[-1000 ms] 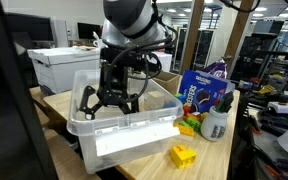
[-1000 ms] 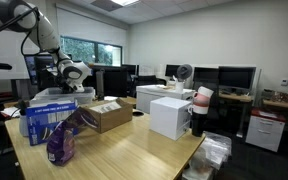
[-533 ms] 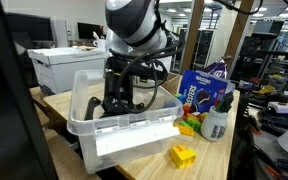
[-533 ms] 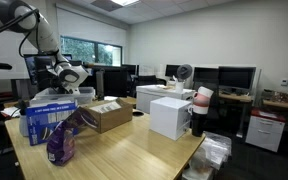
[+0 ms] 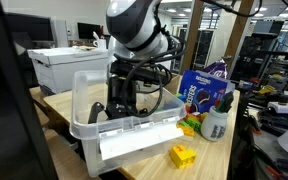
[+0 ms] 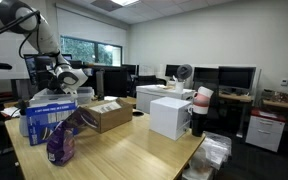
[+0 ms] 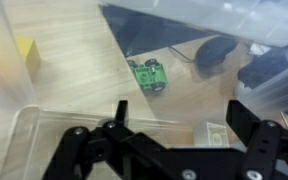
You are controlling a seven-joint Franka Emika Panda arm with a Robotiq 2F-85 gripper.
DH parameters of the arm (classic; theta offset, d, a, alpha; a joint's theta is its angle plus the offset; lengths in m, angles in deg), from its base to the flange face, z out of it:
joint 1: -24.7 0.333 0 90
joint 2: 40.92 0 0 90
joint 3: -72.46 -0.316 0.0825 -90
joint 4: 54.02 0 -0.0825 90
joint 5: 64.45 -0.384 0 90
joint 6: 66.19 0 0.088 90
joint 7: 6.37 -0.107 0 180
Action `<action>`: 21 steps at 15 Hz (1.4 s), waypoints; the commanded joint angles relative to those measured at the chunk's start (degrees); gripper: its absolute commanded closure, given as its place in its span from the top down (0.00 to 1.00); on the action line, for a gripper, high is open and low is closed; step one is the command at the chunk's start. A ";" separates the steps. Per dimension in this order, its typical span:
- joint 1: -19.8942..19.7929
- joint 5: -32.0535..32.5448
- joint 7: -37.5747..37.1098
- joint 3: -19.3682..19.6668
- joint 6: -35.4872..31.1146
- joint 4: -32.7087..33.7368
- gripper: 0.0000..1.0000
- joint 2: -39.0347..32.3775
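The small green toy car (image 7: 149, 75) is lying on the see-through floor of the clear plastic bin (image 5: 134, 145), just ahead of the gripper (image 7: 174, 115), whose jaws are standing wide apart and holding nothing. As I judge it, working well here is a matter of centring those open jaws over the car, squaring them to its narrower sides, and lowering straight, so the fingers are clearing the bin's walls and not nudging so light a toy aside. The wrist view is showing the car and a dark object (image 7: 216, 52) beyond it, neither readable elsewhere. In an exterior view the arm is dipping into the bin, with a yellow block (image 5: 183, 155) and a blue box (image 5: 199, 90) lying outside it on the table (image 5: 219, 160).
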 commanded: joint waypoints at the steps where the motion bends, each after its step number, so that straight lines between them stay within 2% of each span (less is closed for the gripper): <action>1: 0.08 -2.30 2.86 0.02 0.18 -0.97 1.00 0.06; 15: 4.25 2.03 0.40 1.81 -0.81 1.20 1.00 -1.43; 21: 6.64 7.85 -1.12 2.81 -0.42 2.88 1.00 -2.17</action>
